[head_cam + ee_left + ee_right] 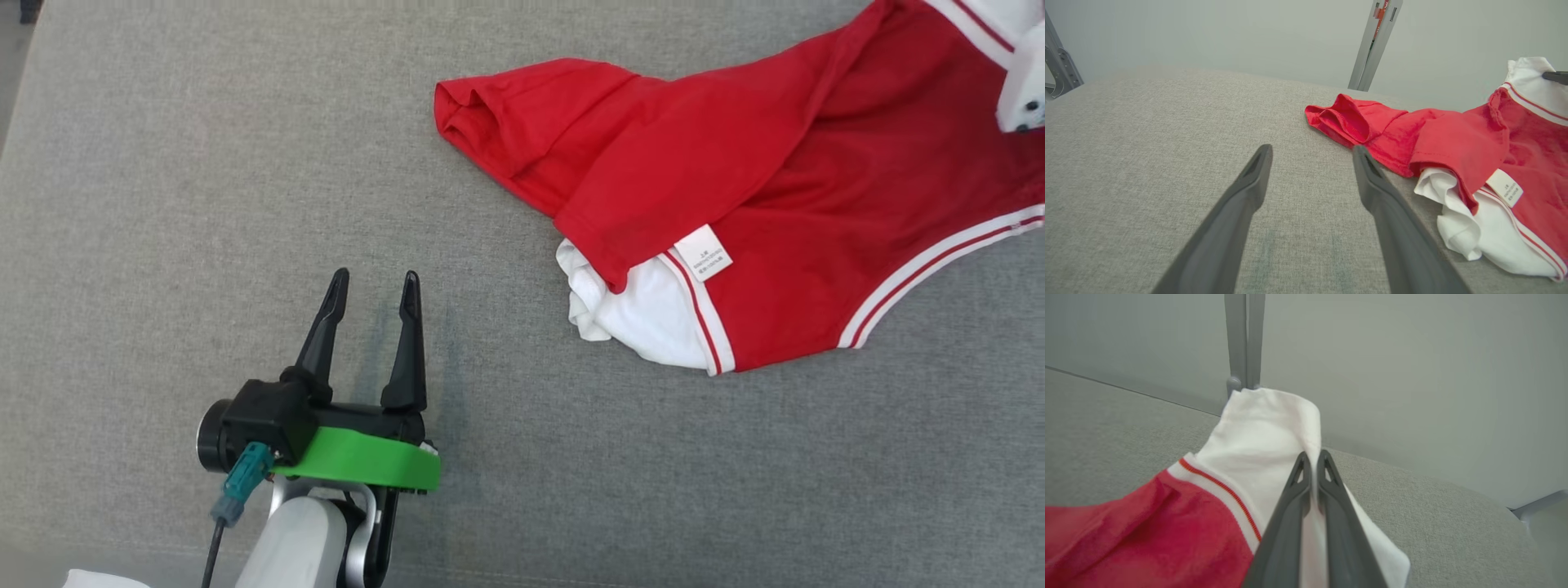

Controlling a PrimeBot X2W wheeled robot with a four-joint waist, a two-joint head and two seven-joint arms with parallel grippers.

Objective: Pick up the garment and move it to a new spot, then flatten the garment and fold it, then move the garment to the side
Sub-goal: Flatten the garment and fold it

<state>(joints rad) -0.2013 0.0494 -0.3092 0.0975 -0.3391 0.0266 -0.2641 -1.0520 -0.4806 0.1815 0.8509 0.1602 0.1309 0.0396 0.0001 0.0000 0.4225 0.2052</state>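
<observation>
My right gripper (1313,457) pinches the white edge of the red shirt (1126,531), fingers closed on the cloth. My left gripper (375,282) hangs spread wide and empty over the grey fabric surface (163,163); the shirt lies to its right.

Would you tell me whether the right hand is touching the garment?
Touching. The right wrist view shows the right hand shut on the garment, pinching its white edge.

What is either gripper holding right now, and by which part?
The right gripper is shut on the red-and-white garment, pinching a fold of its white section. The left gripper is open, holding nothing.
</observation>
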